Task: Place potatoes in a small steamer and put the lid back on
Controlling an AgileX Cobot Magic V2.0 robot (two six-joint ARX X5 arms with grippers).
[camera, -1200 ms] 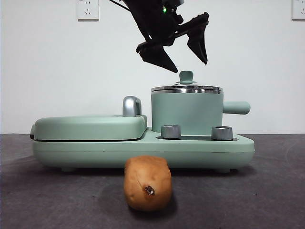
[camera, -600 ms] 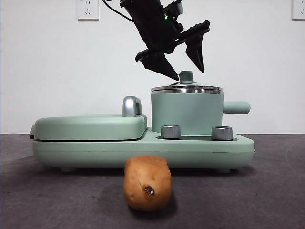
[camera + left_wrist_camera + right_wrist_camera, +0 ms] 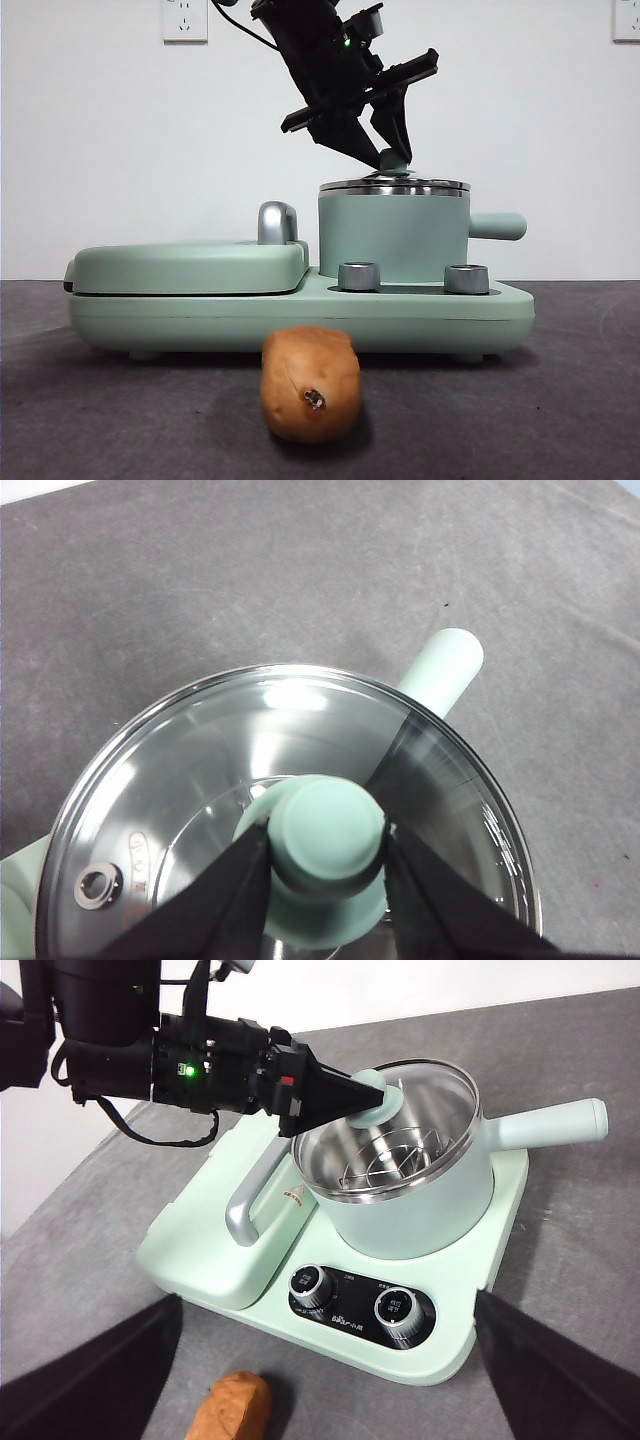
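- Our left gripper (image 3: 325,845) sits directly over the small steamer (image 3: 392,238), its fingers (image 3: 240,890) pressed against both sides of the green knob of the lid (image 3: 180,770); we read them as clamped on it, with the lid on the pot's steel rim.
- The relation that matters: the knob lies squarely between the fingers, so the lid's way out is straight up. The wall-side and the air above look open in the front view.
- The steamer's stubby side handle (image 3: 497,226) sticks out away from the griddle cover (image 3: 190,265), which lies flat just beside the pot with its chrome handle (image 3: 277,222) between them.
- The potato (image 3: 310,383) rests on the bench (image 3: 560,400) in front of the appliance, well apart from the pot, its long axis pointing toward the front camera, dark-spotted end facing us.
- Our right gripper (image 3: 330,1380) hangs spread wide and empty on the near side, and it appears the nearer arm to the potato (image 3: 232,1407).
- The bench around the potato shows bare grey surface on both sides.
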